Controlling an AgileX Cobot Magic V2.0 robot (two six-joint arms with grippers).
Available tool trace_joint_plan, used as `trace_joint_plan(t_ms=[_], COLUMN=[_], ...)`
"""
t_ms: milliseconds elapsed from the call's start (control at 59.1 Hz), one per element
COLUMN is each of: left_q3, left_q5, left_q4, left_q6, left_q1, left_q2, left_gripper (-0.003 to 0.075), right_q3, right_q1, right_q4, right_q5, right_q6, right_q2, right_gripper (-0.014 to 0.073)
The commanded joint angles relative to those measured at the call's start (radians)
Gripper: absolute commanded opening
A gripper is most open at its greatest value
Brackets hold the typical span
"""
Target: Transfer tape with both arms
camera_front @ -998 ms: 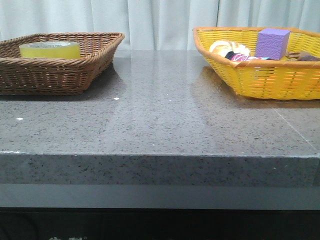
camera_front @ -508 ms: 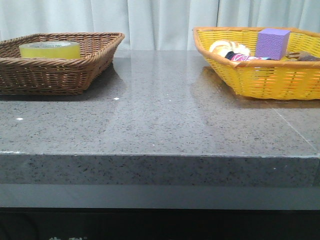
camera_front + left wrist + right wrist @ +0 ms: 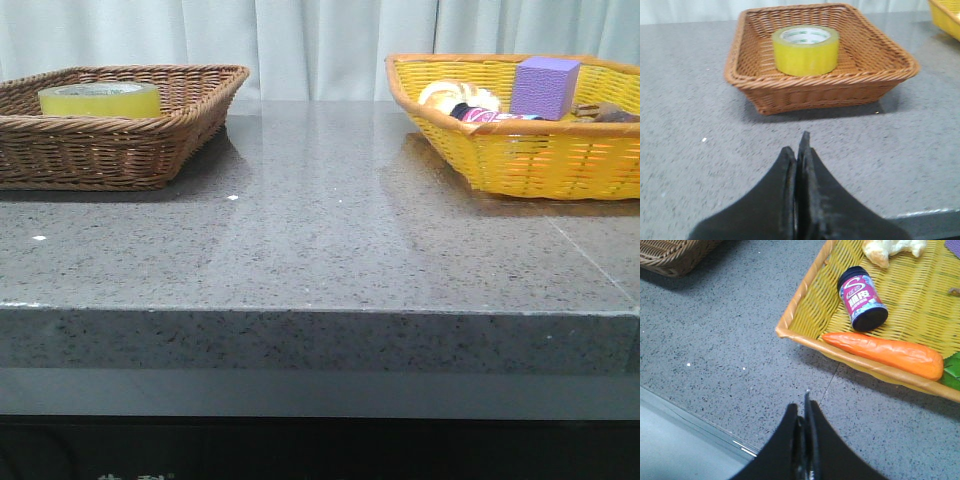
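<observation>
2 closed grippers (image 3: 799, 150) (image 3: 802, 407) off tape (image 3: 805, 50) in brown basket (image 3: 765, 92)

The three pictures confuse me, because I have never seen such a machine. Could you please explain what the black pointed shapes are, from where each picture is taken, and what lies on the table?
The machine is a robot with two arms. One picture looks forward over the grey table; the arms do not show in it. The other two come from cameras on the wrists, so each shows its own hand at the bottom. The black pointed shapes are the left hand and the right hand. Both are shut and hold nothing.

On the table's left stands a brown wicker basket with the tape, a yellow roll lying flat inside. On the right stands a yellow basket holding a purple cube, a dark jar with a pink label, a carrot and some other things that I cannot identify.
</observation>
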Motion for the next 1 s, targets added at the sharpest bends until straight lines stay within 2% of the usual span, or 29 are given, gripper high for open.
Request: trace_joint_plan(t_ms=[0,220,271,981], left_q3=[0.065,0.239,0.232,0.236], left_q5=[-0.149,-0.316,-0.270,-0.287], left_q4=[-0.035,-0.097,-0.101,-0.101], left_q6=[-0.004,-0.004,-0.004,-0.004], left_q1=[0.028,0.053,0.053,0.051], left_q2=[-0.077,-0.216,-0.212,-0.211], left_gripper=[-0.0020,-0.0020,-0.0020,-0.0020], right_q3=[-0.025,-0.025,-0.025,-0.025], right_q1=[-0.006,-0.006,-0.006,-0.006], right_q4=[-0.005,-0.005,-0.005,-0.005], right_q5=[-0.065,-0.066,-0.064,-0.069], right_q6=[-0.002,-0.002,-0.002,-0.002], right_q2=[-0.006,-0.006,-0.006,-0.006], right_gripper=[-0.0069,-0.0069,-0.0069,-0.0069])
